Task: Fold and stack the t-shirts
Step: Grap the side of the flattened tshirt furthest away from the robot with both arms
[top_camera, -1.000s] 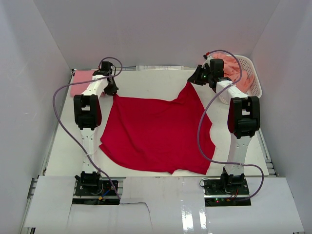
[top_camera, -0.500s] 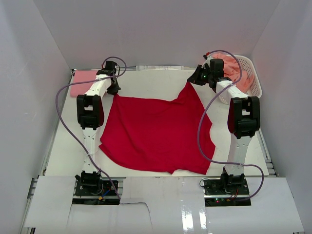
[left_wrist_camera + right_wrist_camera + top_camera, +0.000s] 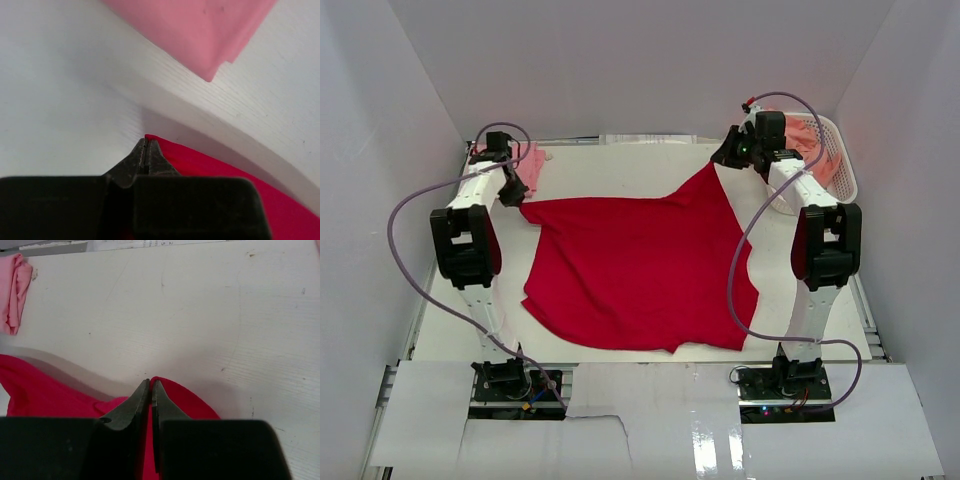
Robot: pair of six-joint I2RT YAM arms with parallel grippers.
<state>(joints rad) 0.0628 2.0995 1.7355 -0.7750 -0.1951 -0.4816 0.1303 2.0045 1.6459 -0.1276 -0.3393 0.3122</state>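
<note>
A bright red t-shirt (image 3: 635, 270) lies spread on the white table. My left gripper (image 3: 516, 196) is shut on its far left corner; the wrist view shows the red cloth (image 3: 215, 167) pinched between the jaws at the gripper (image 3: 146, 142). My right gripper (image 3: 722, 158) is shut on the far right corner, with red cloth (image 3: 190, 400) between the jaws at the gripper (image 3: 151, 385). A folded light pink t-shirt (image 3: 528, 160) lies at the far left, just behind my left gripper, and shows in the left wrist view (image 3: 200, 27) and the right wrist view (image 3: 14, 290). Salmon-orange shirts (image 3: 798, 145) sit in the basket.
A white latticed basket (image 3: 837, 160) stands at the far right, behind my right arm. White walls enclose the table on three sides. The table's far edge has a strip of papers (image 3: 130, 244).
My left gripper has pulled its corner of the red shirt out to the left, towards the pink shirt. My right gripper has lifted its corner slightly back. The far edge is now stretched wider.
</note>
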